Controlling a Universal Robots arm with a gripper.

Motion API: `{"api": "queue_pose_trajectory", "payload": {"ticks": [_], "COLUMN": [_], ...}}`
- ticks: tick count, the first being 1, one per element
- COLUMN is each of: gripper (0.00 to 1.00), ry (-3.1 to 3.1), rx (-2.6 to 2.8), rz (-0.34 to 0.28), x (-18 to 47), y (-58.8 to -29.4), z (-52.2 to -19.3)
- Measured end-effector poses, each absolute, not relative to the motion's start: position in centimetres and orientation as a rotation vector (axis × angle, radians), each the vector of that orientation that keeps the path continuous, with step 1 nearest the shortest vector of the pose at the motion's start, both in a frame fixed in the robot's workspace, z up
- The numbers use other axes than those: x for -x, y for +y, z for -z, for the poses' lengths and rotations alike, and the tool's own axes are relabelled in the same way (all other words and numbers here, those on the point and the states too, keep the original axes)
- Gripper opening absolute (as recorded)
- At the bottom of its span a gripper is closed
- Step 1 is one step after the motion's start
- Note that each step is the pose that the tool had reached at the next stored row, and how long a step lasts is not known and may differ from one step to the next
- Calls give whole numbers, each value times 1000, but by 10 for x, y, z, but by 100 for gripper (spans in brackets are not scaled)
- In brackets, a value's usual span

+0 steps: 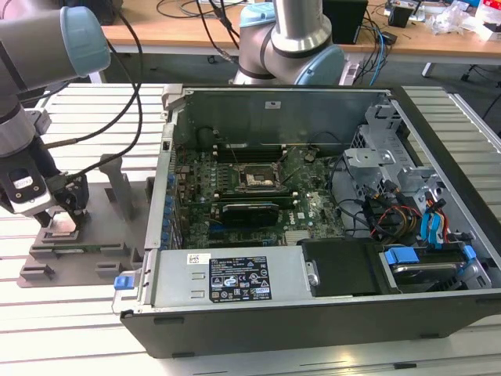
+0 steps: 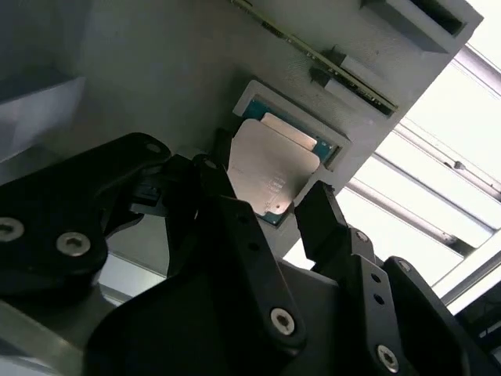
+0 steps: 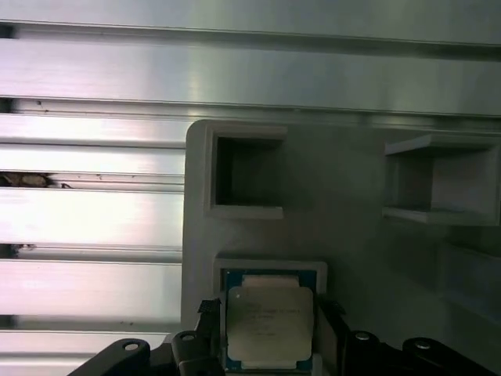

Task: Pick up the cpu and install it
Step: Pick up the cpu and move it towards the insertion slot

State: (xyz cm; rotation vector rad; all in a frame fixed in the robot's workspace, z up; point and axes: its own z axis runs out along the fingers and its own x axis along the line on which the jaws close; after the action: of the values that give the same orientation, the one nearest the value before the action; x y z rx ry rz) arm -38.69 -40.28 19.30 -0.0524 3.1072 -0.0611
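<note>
Hanging low at the exterior view's left, the gripper point(image 1: 63, 213) sits over a grey fixture tray point(image 1: 94, 252) on the slatted metal surface point(image 1: 78, 329). The cpu point(image 1: 61, 229) lies in that tray directly under it. The open computer case point(image 1: 235, 290) stands well apart toward the exterior view's right, and its black socket frame point(image 1: 258, 178) on the motherboard is bare, so the chip is not yet installed.

In the second wrist view, the cpu point(image 2: 274, 168) lies flat in a shallow square pocket, silver top up. The pocket's raised rim presumably keeps it square for a repeatable pick. The black jaws come down on opposite sides of it, one fingertip point(image 2: 319, 210) just beside a corner.

In the first wrist view, the cpu point(image 3: 268, 321) is seated between the two jaws, its coloured rim showing along the edges. The jaws are spread, straddling the chip without visibly pressing it, which I judge to be alignment for an edge grip. Some nearby pockets point(image 3: 246, 171) in the tray are vacant.
</note>
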Motion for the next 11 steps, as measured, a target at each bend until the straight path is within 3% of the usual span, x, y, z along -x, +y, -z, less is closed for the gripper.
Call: {"api": "queue_pose_trajectory", "payload": {"ticks": [11], "gripper": [60], "ry": [3107], "rx": [65], "rz": [60], "x": [385], "y": [-403], "z": [-185]}}
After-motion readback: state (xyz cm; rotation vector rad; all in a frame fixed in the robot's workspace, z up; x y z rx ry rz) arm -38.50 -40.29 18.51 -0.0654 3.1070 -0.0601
